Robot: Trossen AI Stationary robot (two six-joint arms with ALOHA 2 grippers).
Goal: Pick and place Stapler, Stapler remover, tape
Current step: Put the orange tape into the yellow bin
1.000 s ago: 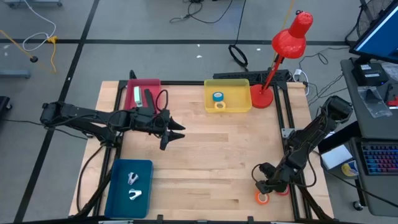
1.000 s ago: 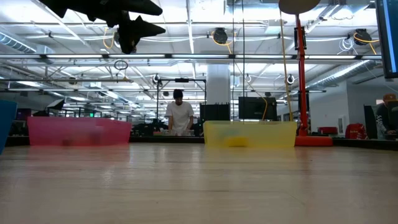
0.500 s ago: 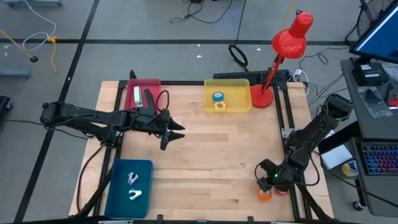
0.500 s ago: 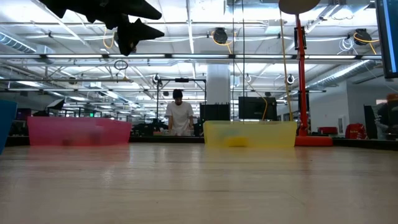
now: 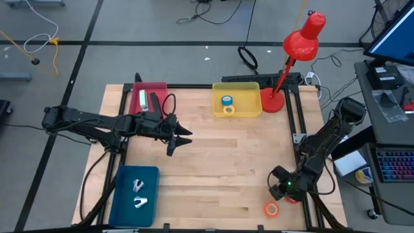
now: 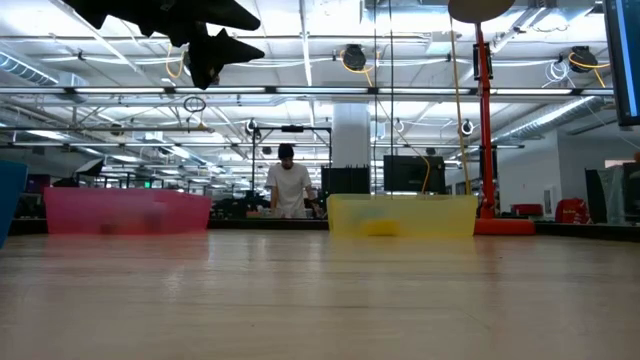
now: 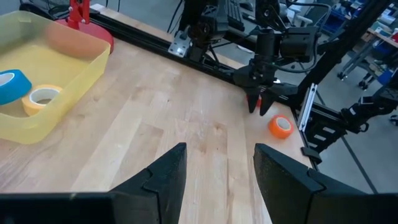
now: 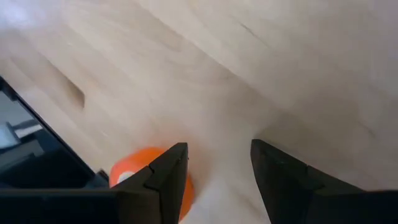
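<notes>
One orange tape roll (image 5: 271, 209) just beside open right fingers (image 5: 280, 189), untouched.

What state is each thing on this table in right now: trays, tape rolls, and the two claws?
Yellow tray: holds a blue roll and a yellow roll.
Orange roll: flat on the table, not held.
Pink tray: holds a green and a dark item.
Blue tray: holds two small metal items.
Left gripper: open, empty, above the table.
Right gripper: open, empty, beside the orange roll.
</notes>
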